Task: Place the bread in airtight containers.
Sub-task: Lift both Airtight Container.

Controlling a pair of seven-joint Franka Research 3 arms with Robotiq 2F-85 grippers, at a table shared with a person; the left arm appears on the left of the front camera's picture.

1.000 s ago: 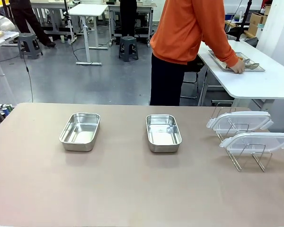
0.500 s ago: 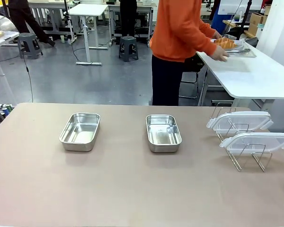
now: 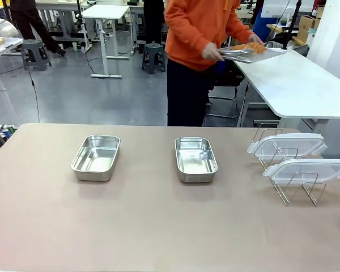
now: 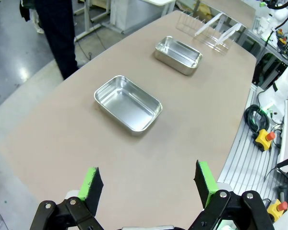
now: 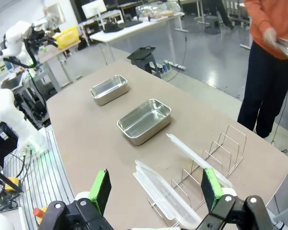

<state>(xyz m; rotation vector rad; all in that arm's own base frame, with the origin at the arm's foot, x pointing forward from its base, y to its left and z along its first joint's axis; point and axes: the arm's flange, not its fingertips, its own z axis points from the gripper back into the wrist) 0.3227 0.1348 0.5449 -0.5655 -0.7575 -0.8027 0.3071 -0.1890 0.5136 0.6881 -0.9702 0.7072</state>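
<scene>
I see the left container (image 3: 96,157) and the right container (image 3: 195,159) as shiny, smooth steel on a matt beige table (image 3: 158,226). The lids (image 3: 287,145) look like clear plastic on a thin metal wire rack (image 3: 299,184). The person's sweater (image 3: 198,28) reads as soft orange cloth.

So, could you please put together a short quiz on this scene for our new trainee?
1. True or false: the left steel pan and the right steel pan are both empty.
2. Fill in: the person at the far side holds a ___ that carries the croissants.
3. Where do the clear lids rest?
A. In the wire rack
B. On the pans
C. On the floor

Key: 1 true; 2 tray; 3 A.
</scene>
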